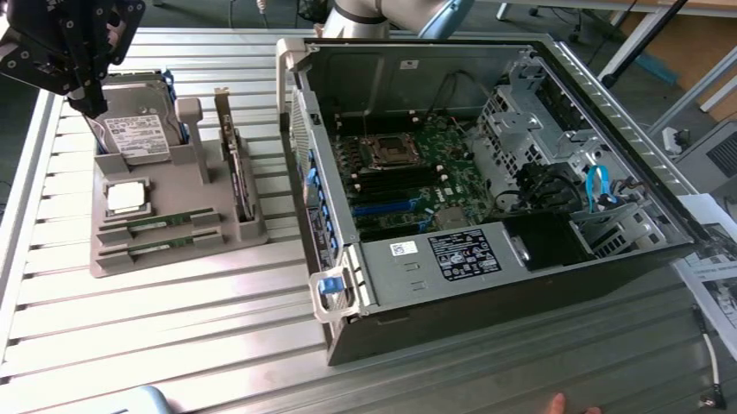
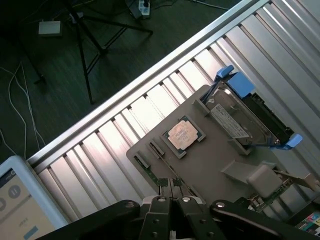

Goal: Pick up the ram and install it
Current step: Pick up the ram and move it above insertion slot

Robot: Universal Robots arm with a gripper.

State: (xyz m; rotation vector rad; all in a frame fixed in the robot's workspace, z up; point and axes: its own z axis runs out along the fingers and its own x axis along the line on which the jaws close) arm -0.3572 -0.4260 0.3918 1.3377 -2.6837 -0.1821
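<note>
The gripper (image 1: pixel 90 109) hangs with its fingers pressed together and empty, over the hard-drive end of the grey holder (image 1: pixel 173 259). The ram (image 1: pixel 159 223), thin green strips, sits in the holder's slots at about 5 o'clock from the gripper in the exterior view, well apart from it. The holder also carries a hard drive (image 1: pixel 138 134), a square processor (image 1: pixel 127 197) and an upright expansion card (image 1: pixel 236 164). At 3 o'clock of the holder, the open computer case (image 1: pixel 461 285) shows its motherboard (image 1: pixel 426 164).

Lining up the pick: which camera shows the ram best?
The exterior view: both ram sticks lie whole, side by side, in the grey tray. The wrist view shows part of them; the rest sits behind the shut gripper.
</note>
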